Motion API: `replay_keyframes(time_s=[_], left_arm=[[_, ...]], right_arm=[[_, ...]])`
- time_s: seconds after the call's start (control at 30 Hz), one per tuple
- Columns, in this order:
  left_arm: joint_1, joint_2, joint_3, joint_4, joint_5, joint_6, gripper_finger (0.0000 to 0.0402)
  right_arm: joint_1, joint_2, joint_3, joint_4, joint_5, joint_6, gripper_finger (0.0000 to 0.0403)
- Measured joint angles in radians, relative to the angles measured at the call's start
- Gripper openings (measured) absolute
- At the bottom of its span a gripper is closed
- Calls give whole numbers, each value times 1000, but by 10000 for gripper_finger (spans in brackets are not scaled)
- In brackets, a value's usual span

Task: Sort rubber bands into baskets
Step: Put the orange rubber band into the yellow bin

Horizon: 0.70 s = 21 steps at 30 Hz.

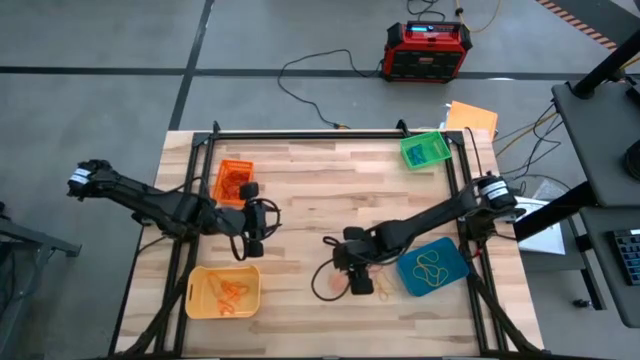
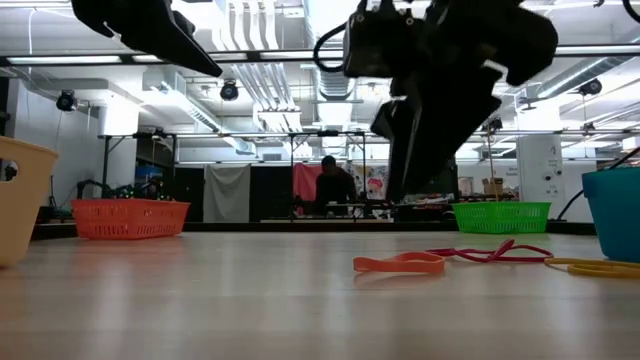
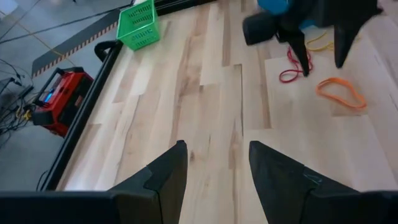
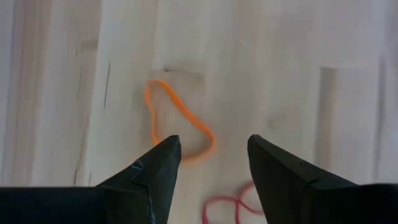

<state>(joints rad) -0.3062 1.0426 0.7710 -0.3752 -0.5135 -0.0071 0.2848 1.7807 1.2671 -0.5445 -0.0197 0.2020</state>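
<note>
Right gripper [image 4: 214, 155] hovers open over an orange band [image 4: 179, 121]; yellow basket [image 1: 222, 291] (front-left corner) holds orange bands; left gripper [image 3: 214, 168] open.

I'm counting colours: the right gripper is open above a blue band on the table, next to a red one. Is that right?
Not quite: the band under the open right gripper is orange, not blue. The right wrist view shows it lying flat on the table with the red band beside it.
</note>
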Motion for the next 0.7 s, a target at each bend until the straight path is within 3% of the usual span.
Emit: replay_keyframes(time_s=[0.53,0.7], left_arm=[[-7,24,-2,14,0,-6,157],[-8,36,-6,34,0,-6,157]], right_arm=[[3,133,-3,67,-6,-68,124],[3,168,0,82,-3,-118,89]])
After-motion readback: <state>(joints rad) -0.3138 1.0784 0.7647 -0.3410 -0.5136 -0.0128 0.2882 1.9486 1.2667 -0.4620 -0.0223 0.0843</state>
